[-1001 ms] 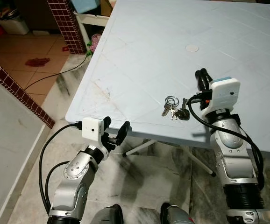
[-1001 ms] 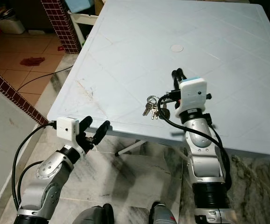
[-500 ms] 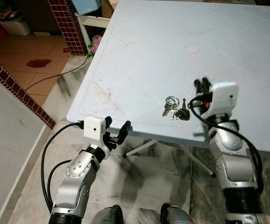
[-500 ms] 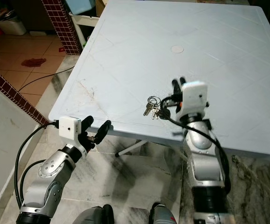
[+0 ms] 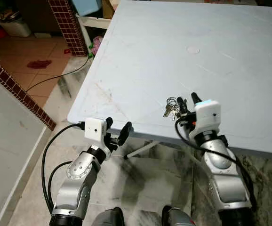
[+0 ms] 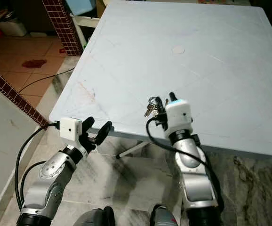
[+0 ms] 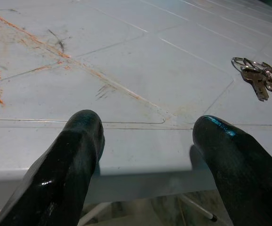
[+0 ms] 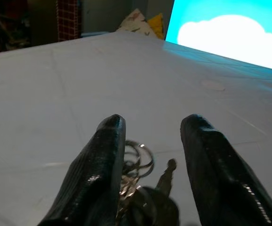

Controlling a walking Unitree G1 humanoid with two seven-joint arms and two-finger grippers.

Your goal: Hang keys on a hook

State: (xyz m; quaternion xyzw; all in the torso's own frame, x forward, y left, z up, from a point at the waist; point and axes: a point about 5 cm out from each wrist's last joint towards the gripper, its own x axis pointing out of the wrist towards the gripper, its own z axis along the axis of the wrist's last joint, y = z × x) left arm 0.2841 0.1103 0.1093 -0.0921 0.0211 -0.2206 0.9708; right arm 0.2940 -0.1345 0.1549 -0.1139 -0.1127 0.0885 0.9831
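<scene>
Right end effector (image 8: pixel 152 136) open around keys (image 8: pixel 143 181)

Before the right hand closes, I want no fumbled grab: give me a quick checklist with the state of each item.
1. Keys lie free on the table: ok.
2. Right hand open, fingers to either side of the keys in the right wrist view: ok.
3. Fingers low enough to pinch the bunch: cannot tell.
4. Keys far enough from the table's near edge: ok, though close to it.
5. Left hand open and apart from the keys, at the table edge: ok.
6. Hook to hang them on located: not ok.
</scene>
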